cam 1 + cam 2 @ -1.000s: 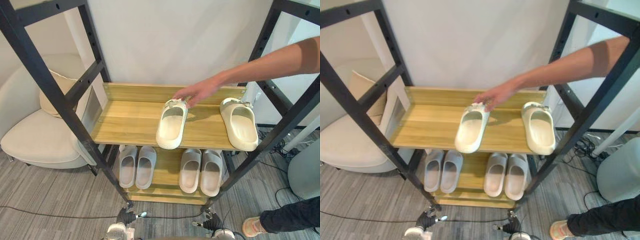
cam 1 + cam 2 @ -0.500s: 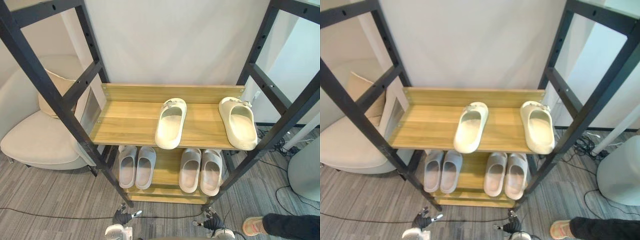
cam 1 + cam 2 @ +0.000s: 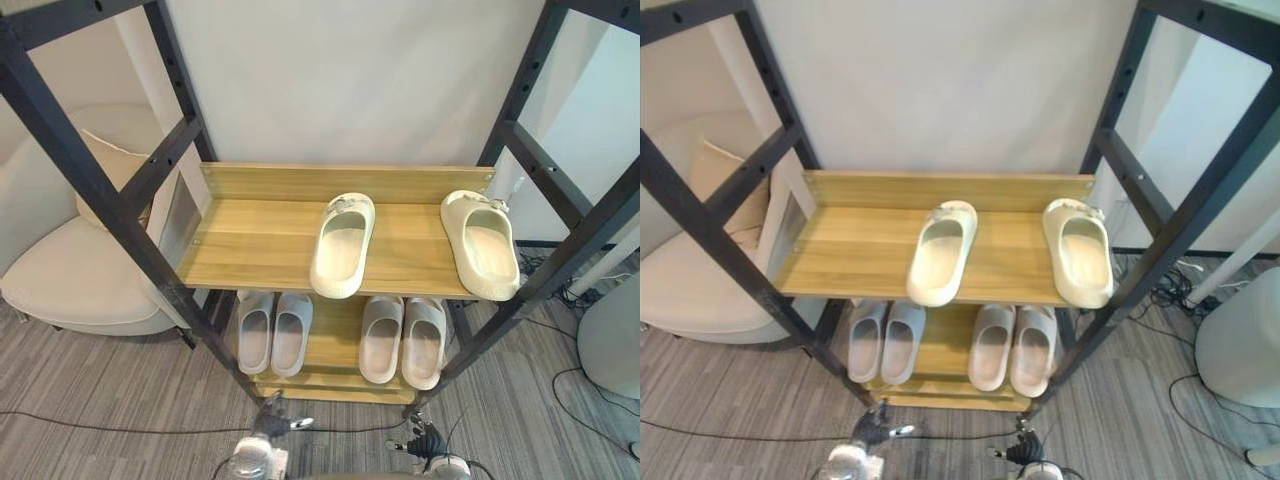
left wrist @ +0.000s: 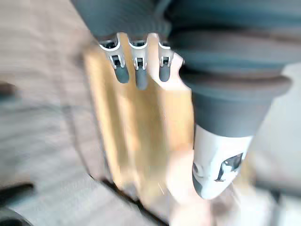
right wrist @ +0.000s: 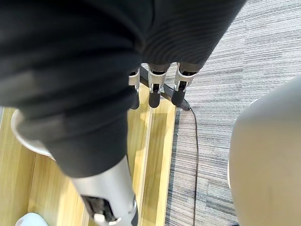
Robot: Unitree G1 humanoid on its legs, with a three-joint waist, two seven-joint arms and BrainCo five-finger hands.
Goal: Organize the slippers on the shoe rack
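Note:
The shoe rack (image 3: 260,250) has a black frame and two wooden shelves. On the upper shelf lie two cream slippers, apart from each other: one (image 3: 342,245) near the middle, slightly angled, and one (image 3: 480,243) at the right end. The lower shelf holds two pairs of grey slippers, side by side: one pair (image 3: 272,333) on the left and one pair (image 3: 403,340) on the right. My left hand (image 3: 262,440) and right hand (image 3: 430,458) hang low in front of the rack. Both are open, with relaxed fingers (image 4: 136,66) (image 5: 155,89) holding nothing.
A cream armchair (image 3: 70,270) with a cushion (image 3: 105,170) stands to the left of the rack. A pale rounded object (image 3: 612,340) sits at the right. Cables (image 3: 560,290) lie on the grey carpet by the rack's right legs. A white wall is behind.
The person's arm, which touched the middle cream slipper a second ago, has gone, and so have the leg and shoe at lower right. My left hand has risen slightly.

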